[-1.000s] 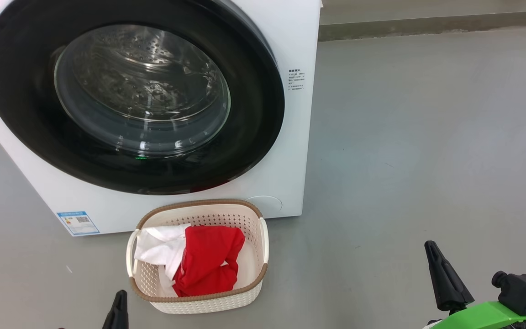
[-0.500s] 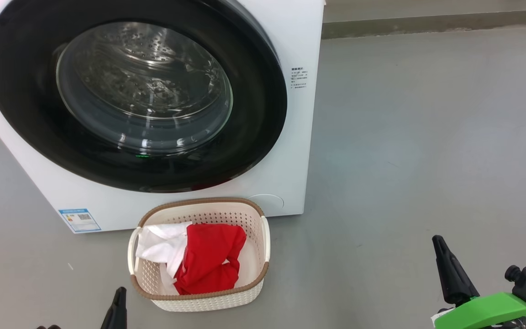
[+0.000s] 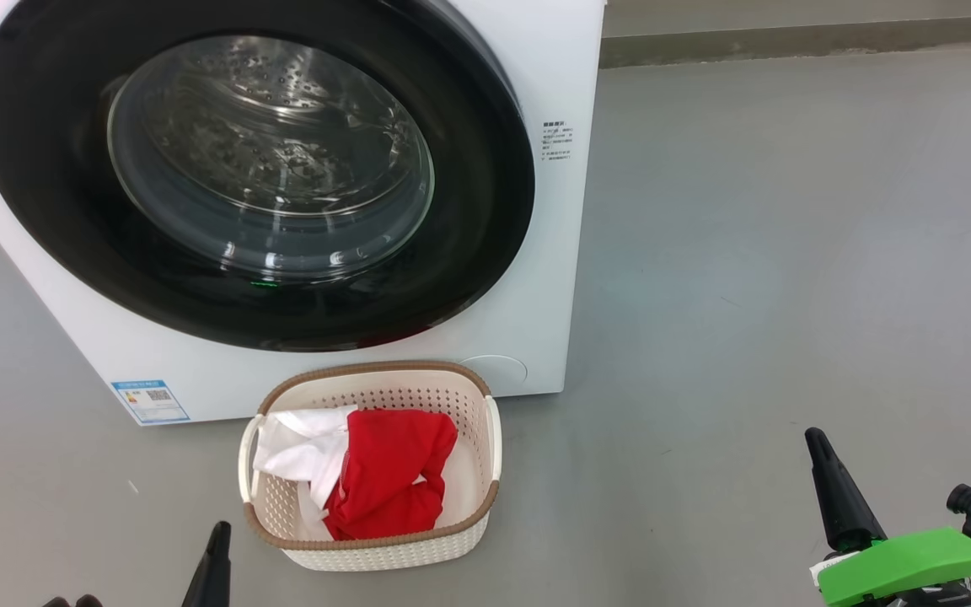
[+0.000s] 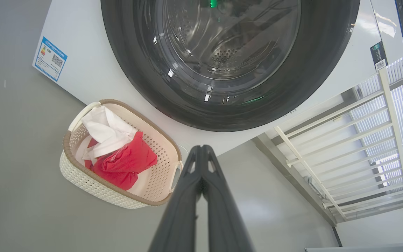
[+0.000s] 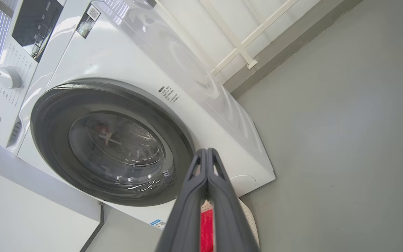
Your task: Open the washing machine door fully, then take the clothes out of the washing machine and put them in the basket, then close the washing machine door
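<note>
The door (image 3: 254, 173) is sitting shut against the washer (image 3: 557, 270), up ahead of both grippers, its glass bulging outward. The clothes (image 3: 388, 485), red with a white part, are lying in the basket (image 3: 384, 552), which is standing on the floor (image 3: 789, 253) just before the washer's front, below the door's lower edge. The left gripper (image 4: 200, 149) is hanging with its fingers pressed together, holding nothing. The basket is sitting just ahead and to its right, not touching it, with the door beyond. The right gripper (image 5: 207, 151) is likewise clenched and empty, hovering over bare floor, with the basket well off to its left and the washer ahead and leftward. A blue label (image 3: 151, 400) is showing on the washer's lower front corner, ahead of the left gripper.
</note>
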